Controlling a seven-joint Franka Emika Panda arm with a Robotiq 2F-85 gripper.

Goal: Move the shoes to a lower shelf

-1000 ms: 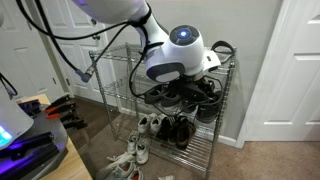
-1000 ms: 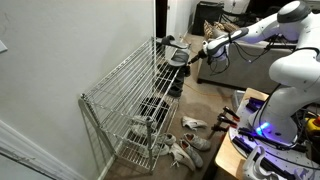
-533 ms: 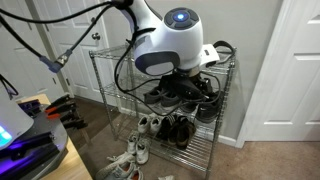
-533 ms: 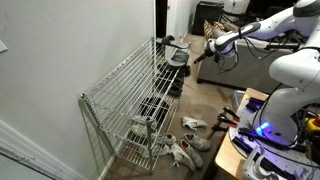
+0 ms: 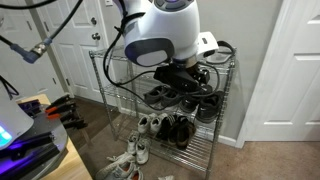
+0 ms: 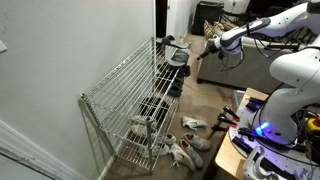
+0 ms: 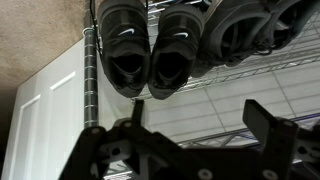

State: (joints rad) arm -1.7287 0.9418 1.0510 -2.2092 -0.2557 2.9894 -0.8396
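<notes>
Tool (image 7: 200, 118) wide, empty, higher than before; shoes (image 7: 128, 35) unmoved on rack (image 6: 118, 105).

The wall (image 5: 255, 45) behind the rack (image 5: 231, 105) is plain grey-beige, with a white baseboard (image 5: 236, 142) at its foot. A white panelled left door (image 5: 60, 55) stands to the left of the rack, and a white right door (image 5: 295, 70) stands to its right. The floor is brown carpet (image 5: 270, 160). A wood-edged table (image 5: 78, 160) occupies the near left corner. In an exterior view, a white near wall (image 6: 60, 50) fills the left side, and a dark doorway (image 6: 182, 15) opens at the far end. In the wrist view, a white door panel (image 7: 40, 115) meets beige carpet (image 7: 40, 30).
</notes>
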